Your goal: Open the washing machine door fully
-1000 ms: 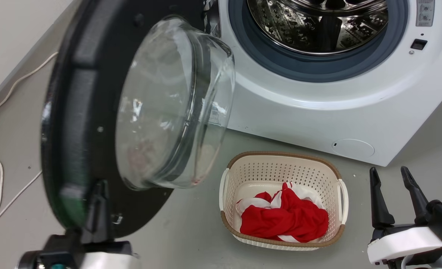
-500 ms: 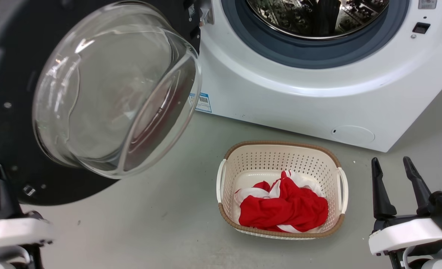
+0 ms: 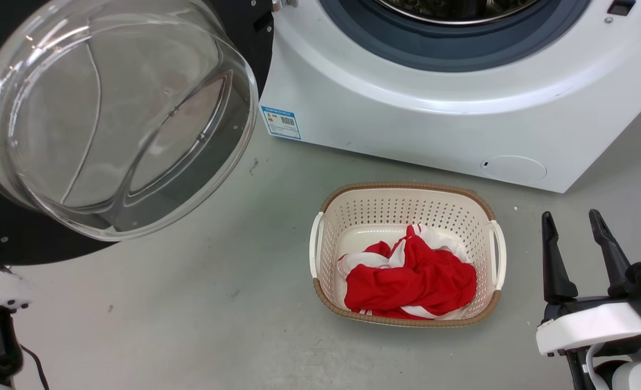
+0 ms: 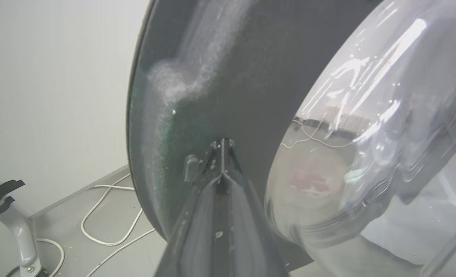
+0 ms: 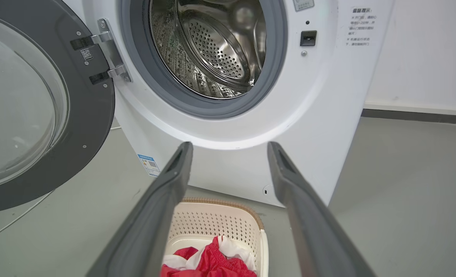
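Two hands show two different states. The left hand (image 4: 222, 148) has its dark fingers pressed together into one narrow wedge with nothing between them. Their tips reach the matte black inner face of the washing machine door (image 4: 232, 77), at about 8 o'clock of its clear glass bowl and just beside a small pale fitting (image 4: 191, 169); whether they press on the face or merely touch it cannot be told. In the head view its white wrist sits at 8 o'clock, just under the door's lower rim. The right hand (image 3: 569, 216) hangs at 4 o'clock of the head view, well apart from the door, its fingers spread wide and pointing toward 12, holding and touching nothing. The door stands open at 10 o'clock of the head view, turned well away from the white washing machine (image 3: 407, 124). It hangs from a metal hinge (image 5: 110, 54) at the 9 o'clock side of the opening. The steel drum (image 5: 212, 50) and the grey rubber ring (image 5: 166, 92) around it are exposed. On the floor (image 3: 190, 314) near the machine's front, at 5 o'clock of the head view, sits a perforated basket (image 3: 401, 216) holding a red and white cloth (image 3: 412, 281). White cables (image 4: 97, 231) lie at 7 o'clock of the left wrist view.
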Motion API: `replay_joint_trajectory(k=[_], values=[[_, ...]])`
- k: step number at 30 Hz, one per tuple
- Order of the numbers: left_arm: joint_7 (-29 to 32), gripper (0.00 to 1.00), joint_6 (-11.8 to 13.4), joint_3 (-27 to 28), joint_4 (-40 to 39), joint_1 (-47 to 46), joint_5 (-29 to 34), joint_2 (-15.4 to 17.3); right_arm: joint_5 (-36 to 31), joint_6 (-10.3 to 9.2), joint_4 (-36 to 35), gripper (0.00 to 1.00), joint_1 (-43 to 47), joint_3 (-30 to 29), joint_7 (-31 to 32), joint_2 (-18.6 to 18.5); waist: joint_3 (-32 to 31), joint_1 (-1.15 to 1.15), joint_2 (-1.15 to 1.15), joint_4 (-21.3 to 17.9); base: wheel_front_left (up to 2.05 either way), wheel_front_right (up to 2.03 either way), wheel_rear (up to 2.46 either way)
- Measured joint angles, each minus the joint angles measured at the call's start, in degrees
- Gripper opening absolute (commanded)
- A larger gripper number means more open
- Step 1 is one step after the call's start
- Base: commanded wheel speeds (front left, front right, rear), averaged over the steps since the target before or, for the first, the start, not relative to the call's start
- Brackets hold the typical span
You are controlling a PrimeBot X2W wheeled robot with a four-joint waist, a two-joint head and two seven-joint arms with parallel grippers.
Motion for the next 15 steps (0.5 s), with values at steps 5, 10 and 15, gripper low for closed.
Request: replay_joint_trajectory(k=[5, 10, 15], values=[[-0.1, 0.0, -0.8, 0.5, 2.4, -1.8, 0.6, 0.2, -0.3, 0.0, 0.0, 1.0, -0.2, 0.2, 0.1, 0.0, 0.7, 0.0, 0.0, -0.1, 0.0, 0.0, 0.0], [-0.1, 0.0, -0.8, 1.8, 0.5, -1.3, 3.5, -1.5, -0.4, 0.0, 0.5, 1.0, -0.5, 0.3, -0.2, 0.0, 0.4, 0.0, 0.0, -0.2, 0.0, 0.0, 0.0], [-0.1, 0.0, -0.1, 2.3, -5.7, 4.0, 8.2, -4.2, 0.5, 0.0, 2.0, 1.0, -0.1, 0.6, -1.0, 0.0, -1.8, 0.0, 0.0, -0.3, 0.0, 0.0, 0.0]])
